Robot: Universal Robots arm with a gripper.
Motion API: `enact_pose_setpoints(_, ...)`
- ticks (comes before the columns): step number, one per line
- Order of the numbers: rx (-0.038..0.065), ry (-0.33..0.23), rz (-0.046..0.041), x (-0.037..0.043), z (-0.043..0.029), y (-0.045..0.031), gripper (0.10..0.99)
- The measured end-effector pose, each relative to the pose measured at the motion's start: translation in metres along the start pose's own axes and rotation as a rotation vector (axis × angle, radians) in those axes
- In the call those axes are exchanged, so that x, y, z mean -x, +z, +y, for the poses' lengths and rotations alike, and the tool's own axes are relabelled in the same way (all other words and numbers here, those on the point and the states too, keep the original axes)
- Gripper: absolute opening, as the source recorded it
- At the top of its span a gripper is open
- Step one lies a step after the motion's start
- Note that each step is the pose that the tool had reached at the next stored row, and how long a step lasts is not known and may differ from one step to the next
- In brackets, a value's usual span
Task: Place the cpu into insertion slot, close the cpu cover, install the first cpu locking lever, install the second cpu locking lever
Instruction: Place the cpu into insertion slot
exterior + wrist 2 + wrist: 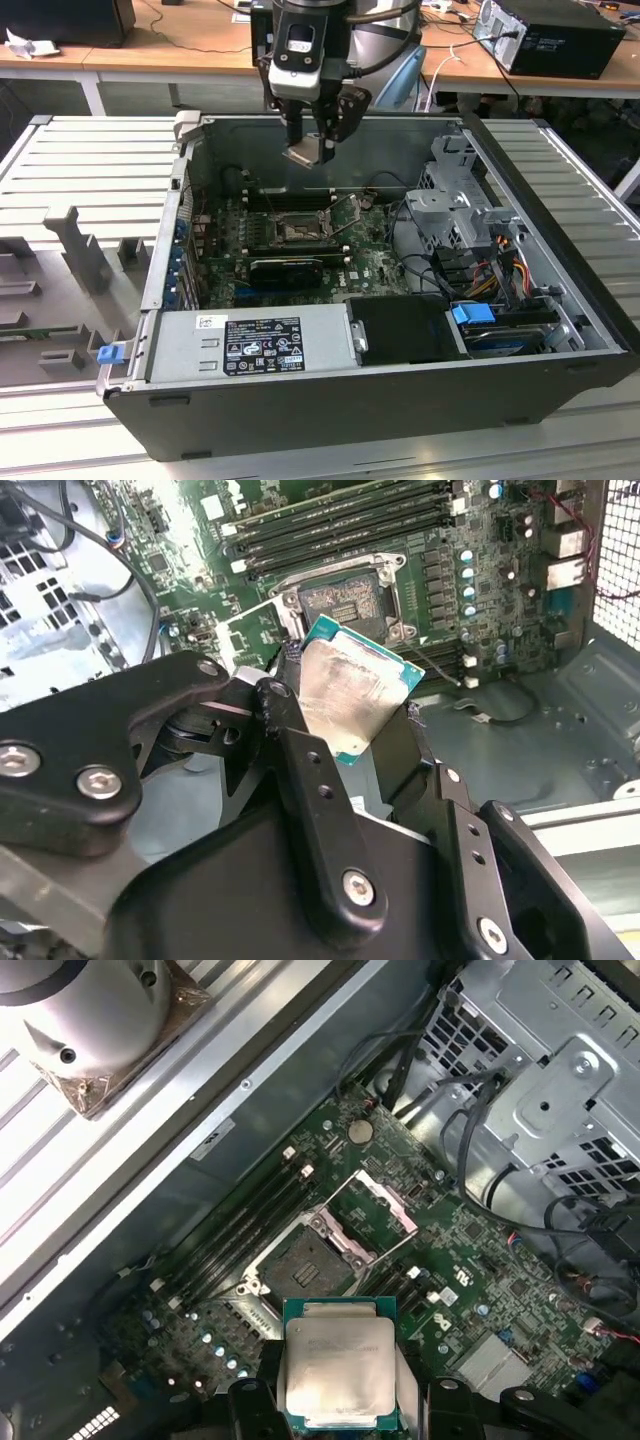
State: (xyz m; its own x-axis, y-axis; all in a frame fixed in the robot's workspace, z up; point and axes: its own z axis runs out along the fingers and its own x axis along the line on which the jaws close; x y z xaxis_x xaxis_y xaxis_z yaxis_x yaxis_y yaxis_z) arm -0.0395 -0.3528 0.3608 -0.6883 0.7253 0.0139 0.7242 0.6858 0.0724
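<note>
My gripper (312,150) hangs above the open computer case, shut on the cpu (308,154) by two opposite edges. In both wrist views the cpu (350,695) (340,1360) shows its dull grey metal face with a teal-green rim, tilted between the black fingers (262,1392). The insertion slot (297,232) (305,1262) (348,598) lies bare on the green motherboard, below the chip and a good way apart from it. The cpu cover (398,1212) (250,635) is swung open off the slot, on its hinge side.
Long black memory slots (285,198) run beside the slot. A black card (290,268) lies on its near side, with the grey power supply (255,340) at the front wall. A metal drive cage (455,210) and cables sit at the exterior view's right.
</note>
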Motion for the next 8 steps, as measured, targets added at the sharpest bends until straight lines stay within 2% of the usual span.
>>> enact_pose_setpoints(2,-0.002,0.044,-0.0059,0.0000,0.0000,0.0001,0.525)
enact_pose_setpoints(8,-0.004,0.138,-0.0161,0.0001,0.0001,0.0004,0.525)
